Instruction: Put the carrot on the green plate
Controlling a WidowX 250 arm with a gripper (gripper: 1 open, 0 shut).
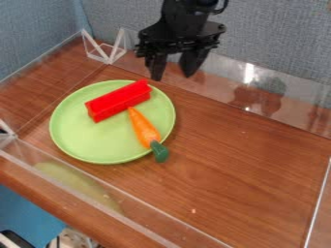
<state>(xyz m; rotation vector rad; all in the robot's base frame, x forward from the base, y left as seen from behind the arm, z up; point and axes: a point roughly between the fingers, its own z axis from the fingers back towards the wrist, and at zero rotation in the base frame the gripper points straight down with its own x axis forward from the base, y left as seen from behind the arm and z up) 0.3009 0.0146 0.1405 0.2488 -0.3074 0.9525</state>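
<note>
Orange carrot (143,126) overhanging green plate (77,136) rim

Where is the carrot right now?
The carrot lies on the right side of the green plate, just beside the red block, its dark green stub overhanging the rim onto the wooden table.

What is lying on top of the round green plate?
On the round light-green plastic plate lie a red rectangular block and a small orange toy carrot. The carrot's dark green end pokes over the rim. The plate surface under them is hidden.
</note>
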